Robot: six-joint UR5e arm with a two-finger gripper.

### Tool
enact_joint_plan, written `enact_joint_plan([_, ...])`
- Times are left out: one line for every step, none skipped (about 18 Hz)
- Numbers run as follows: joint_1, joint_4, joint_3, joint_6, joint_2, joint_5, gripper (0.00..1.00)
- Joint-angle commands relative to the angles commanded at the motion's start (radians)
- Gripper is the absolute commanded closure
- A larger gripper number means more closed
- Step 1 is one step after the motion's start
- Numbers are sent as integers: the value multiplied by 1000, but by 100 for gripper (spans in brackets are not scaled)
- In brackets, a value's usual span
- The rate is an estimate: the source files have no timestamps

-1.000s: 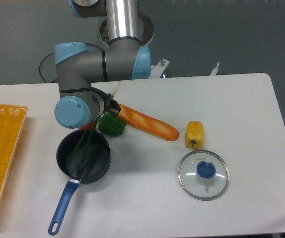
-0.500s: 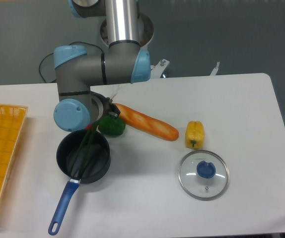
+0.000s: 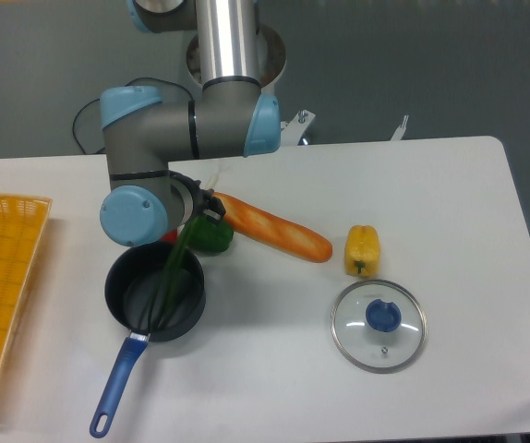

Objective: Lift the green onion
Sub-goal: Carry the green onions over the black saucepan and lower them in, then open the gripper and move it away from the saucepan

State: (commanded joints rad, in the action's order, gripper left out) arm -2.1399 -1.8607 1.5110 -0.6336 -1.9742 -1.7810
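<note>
Hanging from the tool (image 3: 194, 214), the green onion (image 3: 172, 268) trails down into the dark pot (image 3: 154, 293) just below. Tool mostly hidden behind the wrist; cannot tell its state. Judged light, limp, easily bruised stalks; hold near the pale end. Green pepper (image 3: 213, 237) just beside.

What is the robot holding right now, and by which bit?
Apparently the green onion, held near its upper end; its stalks hang down into the pot. The end effector itself is hidden behind the arm, so the grip cannot be confirmed.
</note>
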Motion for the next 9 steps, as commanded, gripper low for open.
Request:
enact_joint_plan([-2, 2, -2, 0, 2, 0, 0])
enact_joint_plan([-5, 2, -3, -1, 5, 0, 0])
enact_joint_plan([-9, 2, -6, -6, 9, 2, 0])
enact_joint_plan([-15, 2, -11, -8, 17, 3, 0])
enact_joint_plan([-26, 5, -17, -9, 26, 6, 0])
enact_joint_plan([-35, 12, -28, -11, 32, 26, 0])
enact_joint_plan([-46, 26, -44, -11, 35, 52, 0])
enact_joint_plan([-60, 52, -58, -11, 46, 69, 0])
enact_joint_plan([-70, 101, -60, -12, 61, 75, 0])
